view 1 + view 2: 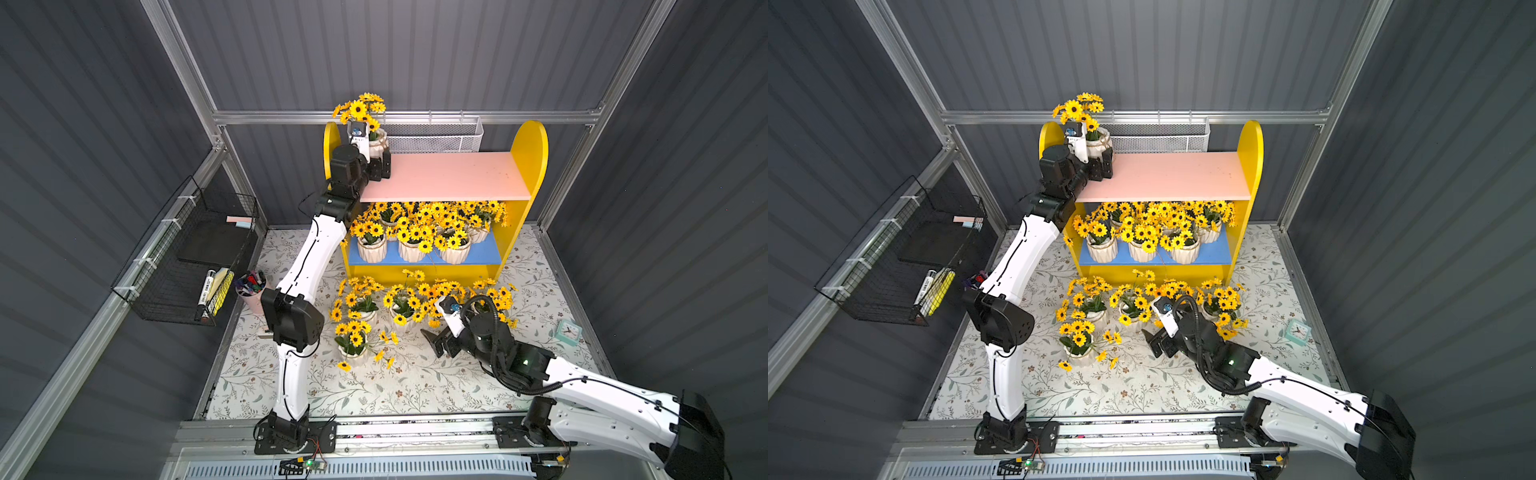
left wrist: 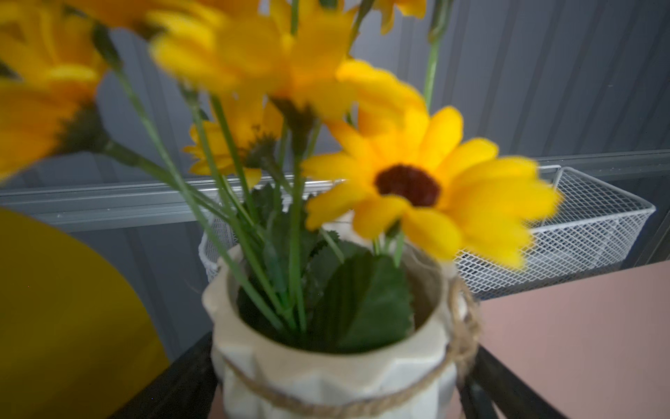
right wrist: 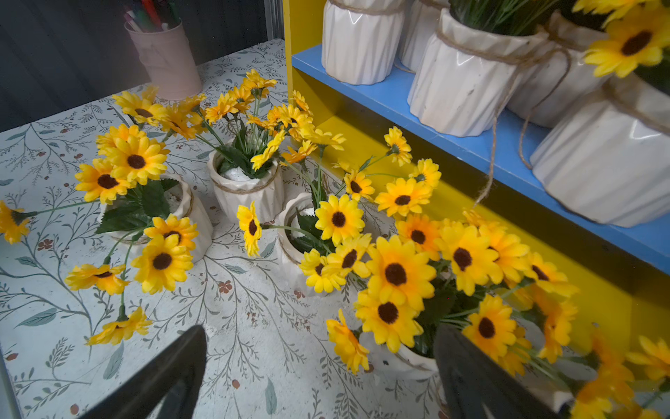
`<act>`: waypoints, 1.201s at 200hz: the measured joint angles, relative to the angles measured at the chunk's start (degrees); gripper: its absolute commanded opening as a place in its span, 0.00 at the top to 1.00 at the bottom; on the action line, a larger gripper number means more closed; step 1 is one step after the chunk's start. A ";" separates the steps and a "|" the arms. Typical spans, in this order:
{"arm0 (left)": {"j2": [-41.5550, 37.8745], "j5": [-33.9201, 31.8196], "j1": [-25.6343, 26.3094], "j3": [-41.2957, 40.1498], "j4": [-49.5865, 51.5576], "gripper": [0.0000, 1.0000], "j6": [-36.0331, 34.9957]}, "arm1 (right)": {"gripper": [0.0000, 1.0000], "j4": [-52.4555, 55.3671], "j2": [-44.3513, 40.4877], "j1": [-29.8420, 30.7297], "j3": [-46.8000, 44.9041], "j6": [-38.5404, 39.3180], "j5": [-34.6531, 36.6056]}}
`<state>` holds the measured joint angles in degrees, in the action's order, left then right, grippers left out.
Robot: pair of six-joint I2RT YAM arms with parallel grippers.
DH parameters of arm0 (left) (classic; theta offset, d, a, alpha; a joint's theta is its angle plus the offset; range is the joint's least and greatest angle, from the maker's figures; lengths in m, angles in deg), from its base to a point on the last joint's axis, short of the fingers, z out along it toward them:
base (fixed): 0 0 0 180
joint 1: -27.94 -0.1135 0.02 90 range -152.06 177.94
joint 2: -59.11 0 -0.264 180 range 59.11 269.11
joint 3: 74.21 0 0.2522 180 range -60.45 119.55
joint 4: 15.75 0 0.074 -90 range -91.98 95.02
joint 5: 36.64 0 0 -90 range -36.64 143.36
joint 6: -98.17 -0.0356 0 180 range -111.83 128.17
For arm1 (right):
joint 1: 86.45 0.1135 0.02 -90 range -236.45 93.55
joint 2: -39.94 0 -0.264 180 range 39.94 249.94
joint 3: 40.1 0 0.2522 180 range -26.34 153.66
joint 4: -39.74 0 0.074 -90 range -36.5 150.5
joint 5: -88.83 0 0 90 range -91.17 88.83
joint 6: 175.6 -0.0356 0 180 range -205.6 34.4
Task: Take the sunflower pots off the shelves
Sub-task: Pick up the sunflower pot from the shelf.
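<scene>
Left gripper (image 1: 380, 162) clamped on the only sunflower pot (image 1: 377, 143) on the pink upper board (image 1: 449, 174).
Shelves (image 1: 532, 153): lower-board pots (image 1: 411, 251) crowd the blue lower board (image 1: 486, 253); mat pots (image 1: 353, 357) stand on the floral mat (image 1: 415, 386) in front. The held pot is upright at the board's back left corner, long axis vertical, blooms up. Right gripper (image 1: 434, 343) splayed and empty beside the mat pots. Marker (image 1: 206, 286) label unreadable.

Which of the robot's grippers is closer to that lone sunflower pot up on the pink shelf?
Left. The left gripper straddles the sunflower pot on the pink upper board; the right gripper hangs open down by the pots on the table.
</scene>
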<state>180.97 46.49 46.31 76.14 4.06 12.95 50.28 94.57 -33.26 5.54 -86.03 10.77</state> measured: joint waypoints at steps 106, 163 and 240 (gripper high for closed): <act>4.28 0.04 -0.28 5.99 0.09 0.00 -1.03 | 0.01 0.02 0.02 -0.63 0.00 -0.04 0.02; 7.19 0.50 -0.66 9.70 0.07 0.00 -2.19 | 0.01 0.02 0.02 -0.72 0.00 -0.22 0.04; 5.03 0.92 -0.72 4.76 -3.78 0.69 -2.82 | 0.01 0.02 0.00 -1.03 0.00 -0.22 0.09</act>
<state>186.00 47.40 45.58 80.91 0.28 10.13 50.30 94.57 -34.29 5.54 -86.25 10.86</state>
